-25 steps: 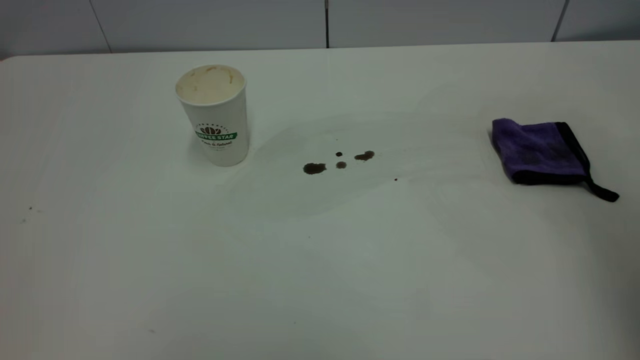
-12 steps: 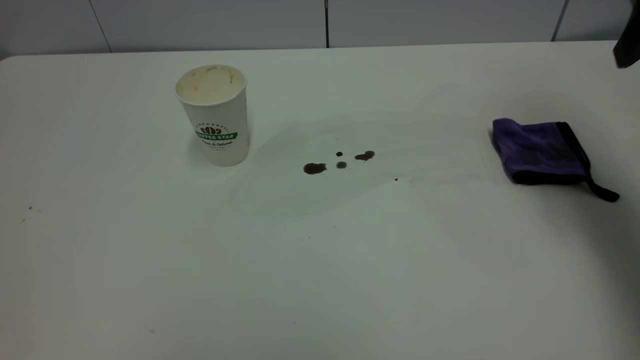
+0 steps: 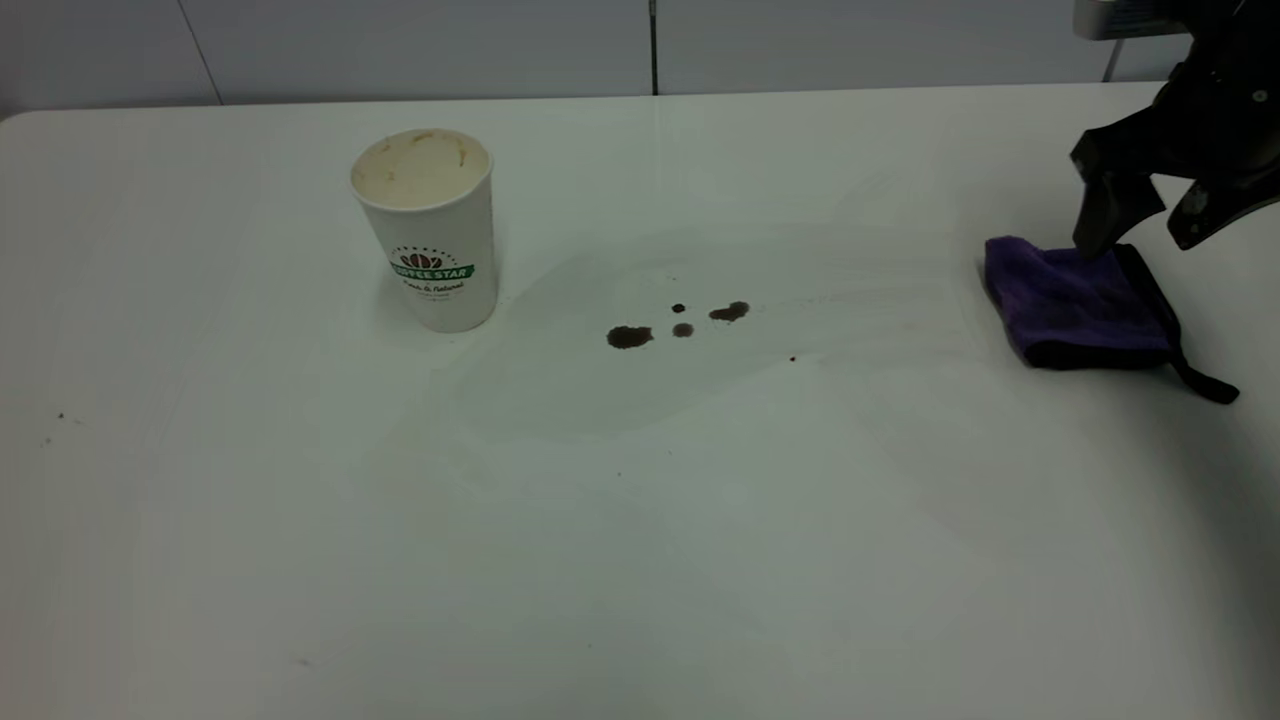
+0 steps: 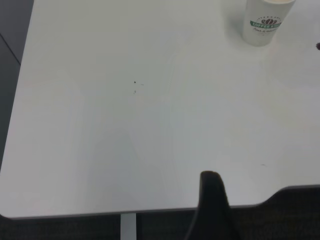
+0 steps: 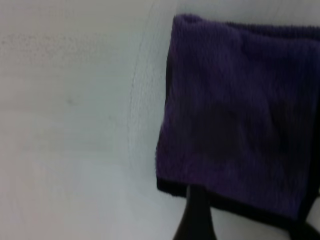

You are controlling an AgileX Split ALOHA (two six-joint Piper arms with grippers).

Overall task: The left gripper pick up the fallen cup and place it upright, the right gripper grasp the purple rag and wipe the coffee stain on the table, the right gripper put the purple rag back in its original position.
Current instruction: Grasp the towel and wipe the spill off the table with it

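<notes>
The white cup with its green band stands upright at the back left of the table; it also shows in the left wrist view. The coffee stain is a few brown blotches right of the cup. The purple rag lies flat at the right and fills about the right half of the right wrist view. My right gripper hangs open well above the rag's far edge, one finger over the cloth; its fingers appear either side of the rag's black edging in the exterior view. My left gripper is open and empty over the table's near-left edge, far from the cup.
A lone tiny dark speck lies right of the stain. A few faint specks sit at the table's left. A grey panelled wall runs behind the table.
My right gripper has come into the exterior view from the upper right and dropped down towards the rag's far edge. The cup, stain and rag have not moved.
</notes>
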